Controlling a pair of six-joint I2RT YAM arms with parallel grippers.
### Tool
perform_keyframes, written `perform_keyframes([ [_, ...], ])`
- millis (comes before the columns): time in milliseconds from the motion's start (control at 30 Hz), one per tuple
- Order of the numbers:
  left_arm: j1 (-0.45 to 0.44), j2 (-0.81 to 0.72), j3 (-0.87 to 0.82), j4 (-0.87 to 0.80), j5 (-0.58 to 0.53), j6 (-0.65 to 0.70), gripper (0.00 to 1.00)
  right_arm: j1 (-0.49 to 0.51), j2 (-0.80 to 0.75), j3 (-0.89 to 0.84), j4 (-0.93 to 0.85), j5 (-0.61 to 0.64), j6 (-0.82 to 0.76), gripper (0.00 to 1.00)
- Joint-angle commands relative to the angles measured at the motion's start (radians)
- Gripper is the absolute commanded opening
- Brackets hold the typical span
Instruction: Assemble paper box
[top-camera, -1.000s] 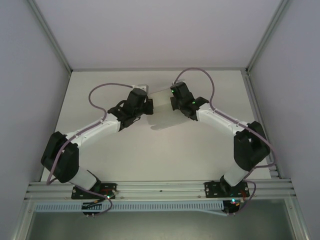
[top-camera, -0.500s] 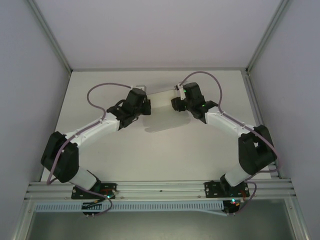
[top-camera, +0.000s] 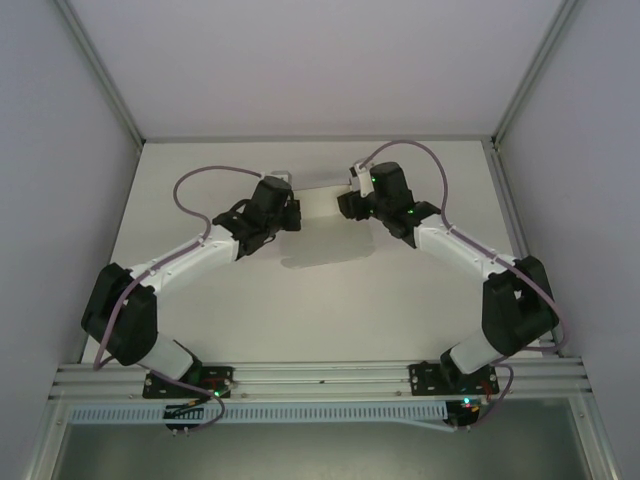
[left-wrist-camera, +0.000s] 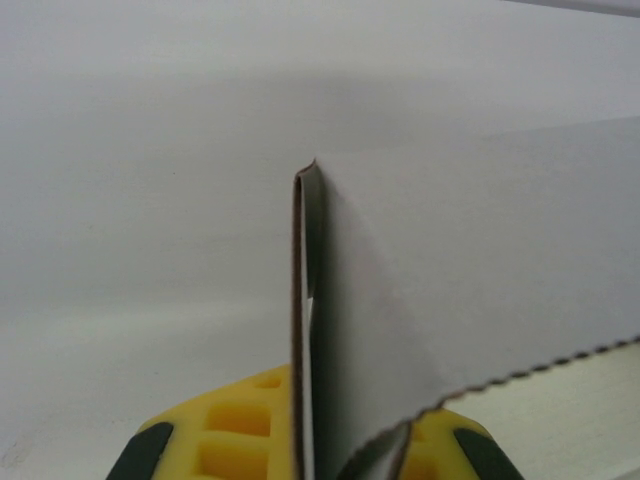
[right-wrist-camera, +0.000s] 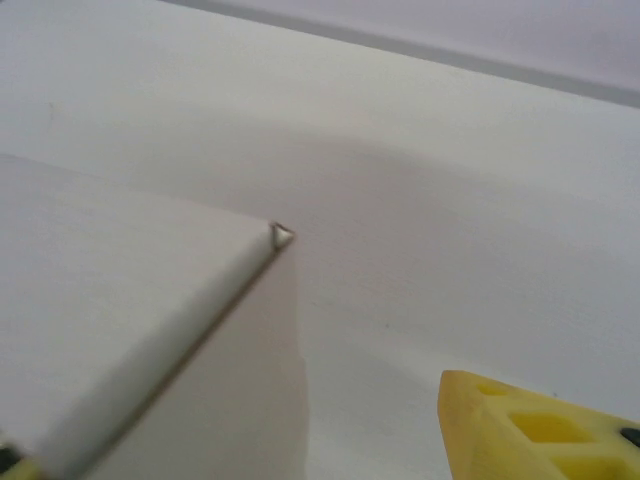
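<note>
The paper box (top-camera: 320, 203) is a thin white card piece held above the table between the two grippers. My left gripper (top-camera: 291, 216) is shut on its left side. In the left wrist view the yellow fingers (left-wrist-camera: 225, 430) pinch a folded card edge (left-wrist-camera: 302, 300), and a wide panel of the paper box (left-wrist-camera: 470, 270) runs off to the right. My right gripper (top-camera: 345, 205) stands open at the box's right end. In the right wrist view a corner of the paper box (right-wrist-camera: 150, 290) lies between the jaws, and the right finger (right-wrist-camera: 530, 430) is apart from it.
The white table (top-camera: 300, 300) carries the box's shadow (top-camera: 320, 258) below the grippers. Aluminium posts and grey walls close in the left, right and far sides. Purple cables loop above both wrists.
My right gripper has opened and let go of the paper box, and its arm has shifted to the right. The box now shows about as wide as before. The left grip is unchanged.
</note>
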Motion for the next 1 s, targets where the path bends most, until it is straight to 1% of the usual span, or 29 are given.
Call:
perform_keyframes([
  [0, -0.001, -0.029, 0.001, -0.007, 0.004, 0.02, 0.0, -0.007, -0.011, 0.04, -0.029, 0.03, -0.002, 0.46],
  [100, -0.002, -0.035, 0.0, 0.0, 0.004, 0.016, 0.0, -0.009, 0.007, 0.047, -0.077, 0.061, -0.01, 0.49],
  [133, -0.002, -0.036, 0.001, 0.003, 0.006, 0.018, 0.0, -0.009, 0.014, 0.046, -0.084, 0.062, -0.011, 0.47],
  [167, -0.004, -0.038, 0.001, 0.003, 0.006, 0.019, 0.0, -0.008, 0.023, 0.046, -0.093, 0.075, -0.006, 0.43],
  [233, -0.004, -0.042, 0.006, 0.003, 0.006, 0.019, 0.0, -0.008, 0.041, 0.051, -0.114, 0.105, -0.004, 0.39],
  [333, -0.004, -0.046, 0.01, 0.005, 0.003, 0.017, 0.0, -0.007, 0.078, 0.069, -0.158, 0.222, 0.002, 0.19],
  [400, -0.005, -0.045, 0.018, -0.009, -0.014, 0.012, 0.0, -0.002, 0.109, 0.091, -0.213, 0.363, 0.01, 0.1],
  [433, -0.003, -0.043, 0.024, -0.02, -0.026, 0.009, 0.0, 0.003, 0.126, 0.107, -0.246, 0.46, 0.015, 0.08],
  [467, -0.005, -0.038, 0.03, -0.04, -0.051, 0.0, 0.0, 0.011, 0.149, 0.125, -0.289, 0.572, 0.021, 0.07],
  [567, -0.001, -0.012, 0.074, -0.147, -0.177, -0.041, 0.0, 0.01, 0.21, 0.17, -0.408, 0.822, 0.074, 0.03],
  [600, 0.003, -0.004, 0.086, -0.184, -0.208, -0.057, 0.0, 0.009, 0.225, 0.181, -0.445, 0.894, 0.098, 0.04],
  [700, 0.037, 0.002, 0.089, -0.251, -0.234, -0.114, 0.0, 0.006, 0.262, 0.194, -0.536, 1.077, 0.159, 0.05],
  [800, 0.061, -0.008, 0.079, -0.289, -0.246, -0.145, 0.0, -0.003, 0.293, 0.199, -0.589, 1.181, 0.194, 0.07],
  [900, 0.083, -0.013, 0.085, -0.329, -0.26, -0.149, 0.0, -0.009, 0.317, 0.203, -0.621, 1.267, 0.218, 0.07],
  [933, 0.089, -0.017, 0.085, -0.33, -0.256, -0.139, 0.0, -0.009, 0.316, 0.199, -0.607, 1.273, 0.218, 0.07],
  [967, 0.088, -0.021, 0.089, -0.323, -0.245, -0.132, 0.0, -0.008, 0.307, 0.185, -0.564, 1.254, 0.204, 0.07],
])
